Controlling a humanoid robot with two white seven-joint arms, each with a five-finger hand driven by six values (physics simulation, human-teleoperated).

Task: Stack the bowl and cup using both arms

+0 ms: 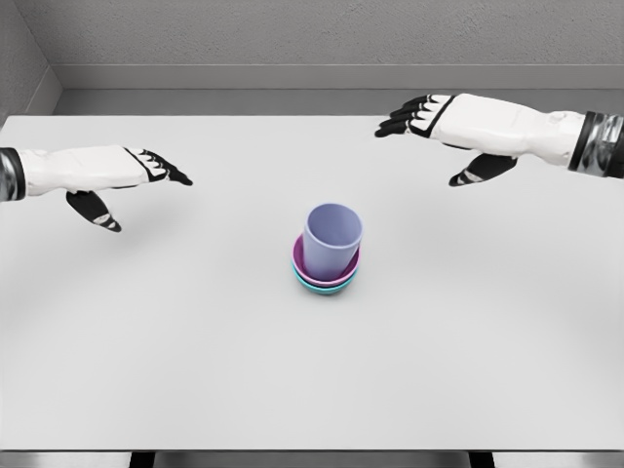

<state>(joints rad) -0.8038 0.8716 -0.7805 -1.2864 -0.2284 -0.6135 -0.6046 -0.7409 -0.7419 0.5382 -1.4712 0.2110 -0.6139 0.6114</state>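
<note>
White table [146, 370] | cup [332, 239] in 2 stacked bowls [326, 280] | grey wall [322, 34]

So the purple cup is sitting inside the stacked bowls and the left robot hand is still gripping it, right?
Not quite. The purple cup does sit inside the stacked bowls, but the left robot hand is not gripping it: the head view shows that hand open, off to the side, well apart from the cup.
</note>
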